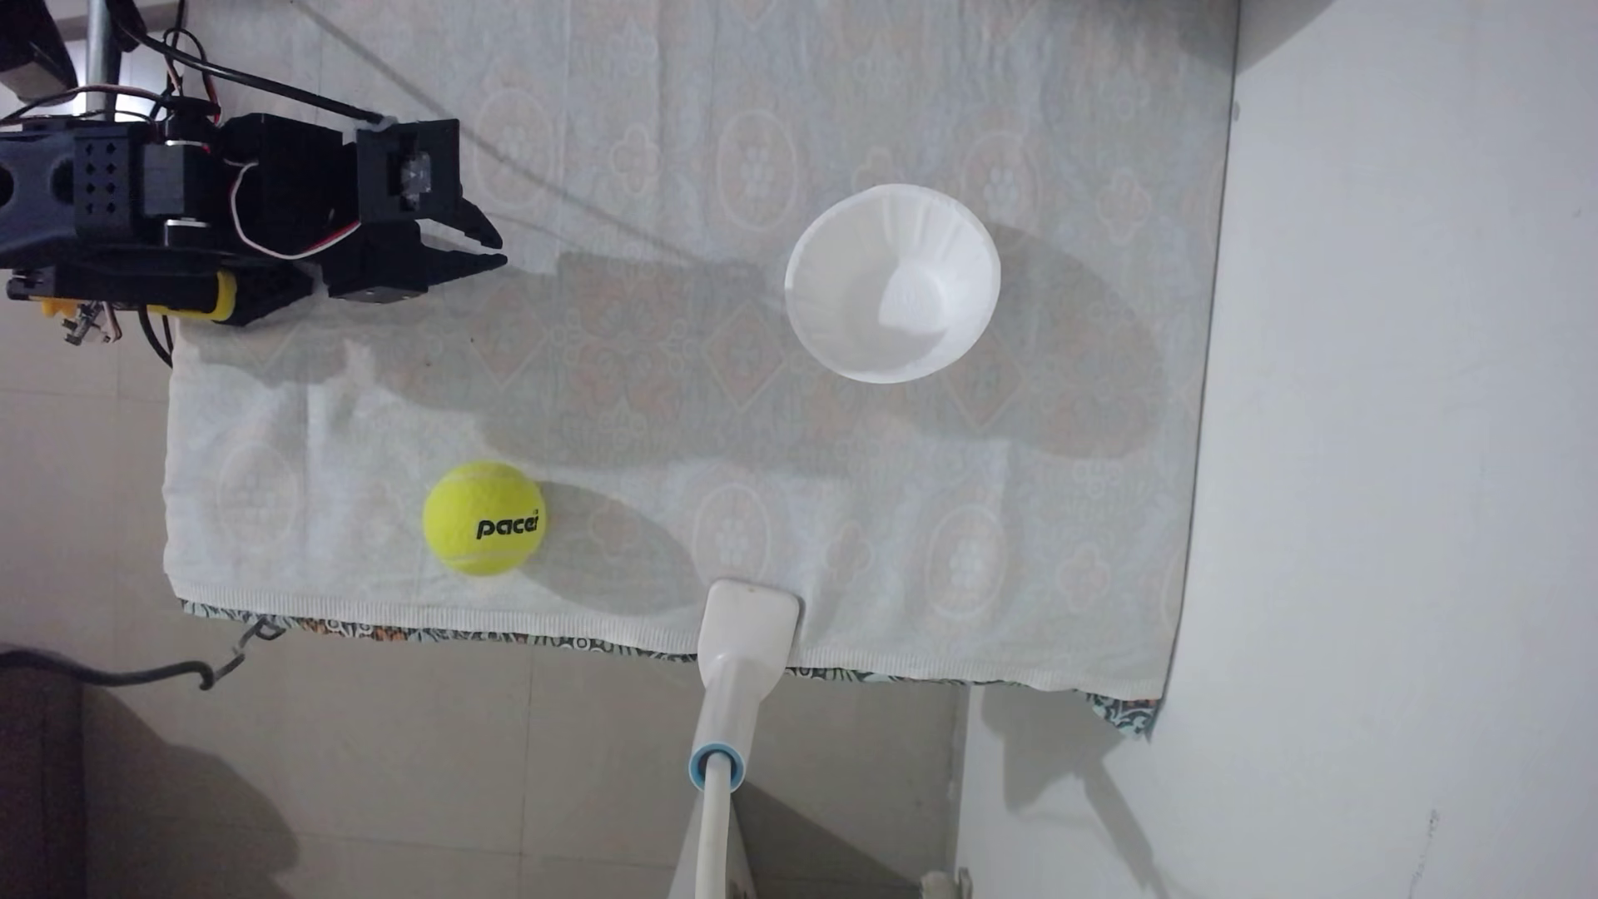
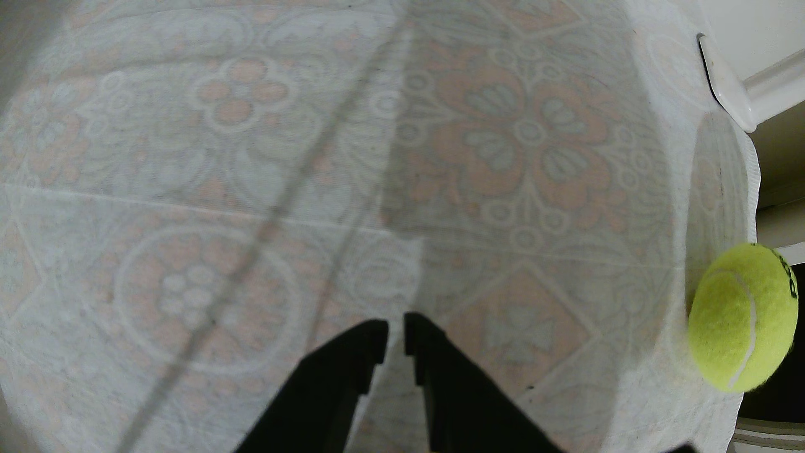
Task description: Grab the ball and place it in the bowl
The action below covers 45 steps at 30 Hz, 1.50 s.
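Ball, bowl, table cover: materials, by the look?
Ball: fuzzy yellow-green felt, matte, pale seam; a tennis ball. Bowl: thin white, crimped fluted walls; probably paper or foam, matte. Cover: woven cloth, faint floral pattern, ribbed hem.

The arm [image 1: 173,216] is running off the fixed view's left edge, its base unseen. The white handle [image 1: 722,735] beside the ball [image 1: 484,519] is leaving the bottom edge. In the wrist view, the gripper [image 2: 395,335] is showing only its dark fingers [image 2: 348,370], and the ball's lettering [image 2: 789,283] is wrapping out of sight.
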Available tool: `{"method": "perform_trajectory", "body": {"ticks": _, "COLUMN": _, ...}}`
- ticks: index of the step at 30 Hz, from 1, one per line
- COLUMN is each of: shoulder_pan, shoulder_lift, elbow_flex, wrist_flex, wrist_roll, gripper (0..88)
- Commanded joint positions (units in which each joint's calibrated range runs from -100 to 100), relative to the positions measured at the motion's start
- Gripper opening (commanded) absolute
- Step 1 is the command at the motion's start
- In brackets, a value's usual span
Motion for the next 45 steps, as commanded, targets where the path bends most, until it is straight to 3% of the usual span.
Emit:
{"method": "perform_trajectory", "body": {"ticks": 1, "shoulder_pan": -0.3, "shoulder_lift": 0.0, "elbow_flex": 0.6, "wrist_flex": 0.7, "wrist_roll": 0.2, "gripper": 0.2}}
{"method": "perform_trajectory", "body": {"ticks": 38, "shoulder_pan": -0.3, "shoulder_lift": 0.0, "elbow_flex": 0.3, "wrist_flex": 0.8, "wrist_roll": 0.2, "gripper": 0.2}}
{"method": "perform_trajectory", "body": {"ticks": 45, "shoulder_pan": -2.1, "shoulder_lift": 0.0, "elbow_flex": -6.5, "wrist_flex": 6.1, "wrist_roll": 0.1, "gripper": 0.2}}
